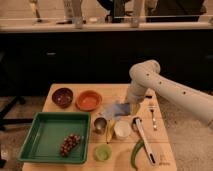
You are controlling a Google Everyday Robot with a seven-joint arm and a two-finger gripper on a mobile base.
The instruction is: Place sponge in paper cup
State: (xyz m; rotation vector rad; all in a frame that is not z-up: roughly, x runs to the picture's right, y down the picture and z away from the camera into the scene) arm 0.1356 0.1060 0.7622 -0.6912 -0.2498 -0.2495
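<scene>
The white paper cup [122, 129] stands upright near the table's front, right of a small steel cup [100, 123]. My gripper [128, 106] hangs from the white arm [150, 80] low over the table, just behind the paper cup. A blue-grey soft piece, the sponge [121, 108], sits right at the gripper's tip. It lies over or against a paler blue cloth [108, 113] to its left, and I cannot tell where one ends and the other begins. I cannot tell whether the sponge is lifted or resting.
A green tray [35, 131] with grapes [70, 144] sits front left. A brown bowl [63, 96] and an orange bowl [89, 100] are behind it. A green cup [103, 151], a banana [109, 131], a white utensil [145, 141], a green vegetable [135, 152] and a fork [153, 115] surround the paper cup.
</scene>
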